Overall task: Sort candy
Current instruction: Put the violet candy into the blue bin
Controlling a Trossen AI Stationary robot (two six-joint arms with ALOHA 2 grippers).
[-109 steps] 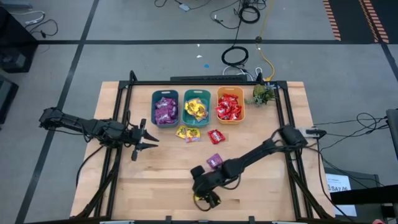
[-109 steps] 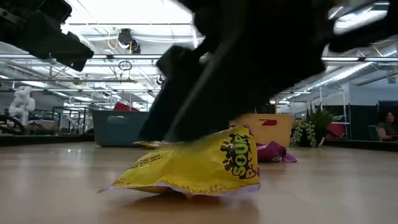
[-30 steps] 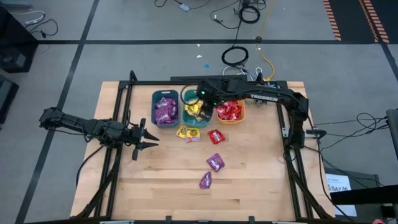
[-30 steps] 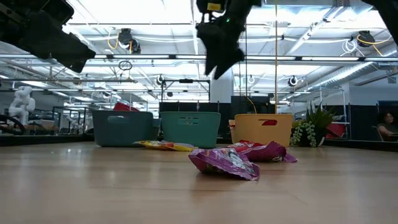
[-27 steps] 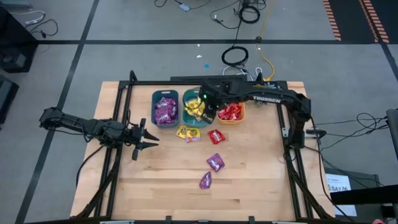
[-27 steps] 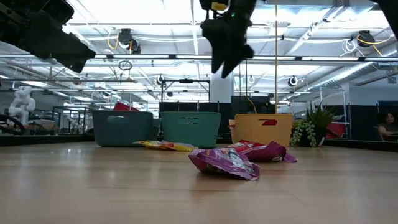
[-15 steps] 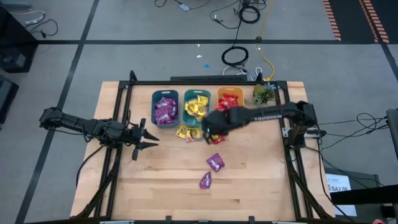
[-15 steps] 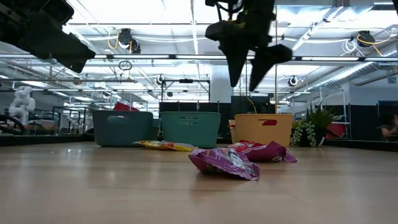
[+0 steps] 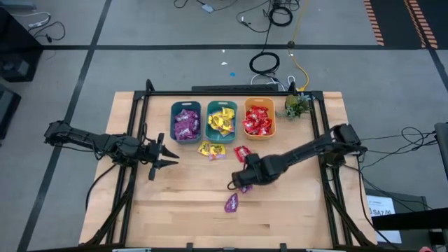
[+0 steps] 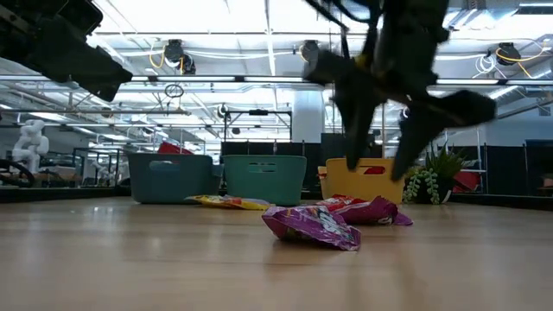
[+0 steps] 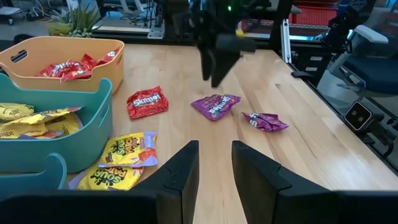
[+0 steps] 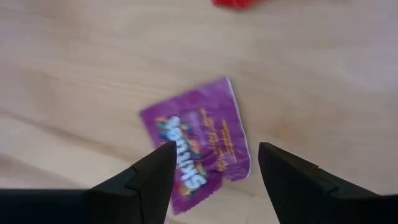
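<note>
While your left gripper waits at the left-centre of the high view with its fingers spread and nothing in them, the sorting is mostly done: the purple-filled teal bin, the yellow-filled teal bin and the orange bin of reds sit in a row at upper centre. Loose candy lies below them: two yellow packets touching each other, a red packet just right of those, and a far purple packet lower down. Your right gripper hovers at centre frame, jaws wide and empty, straddling the near purple packet from above. Step in hand looks like the approach to a pick. Next: drop straight down, close on the wrapper, then carry it to the leftmost bin.
</note>
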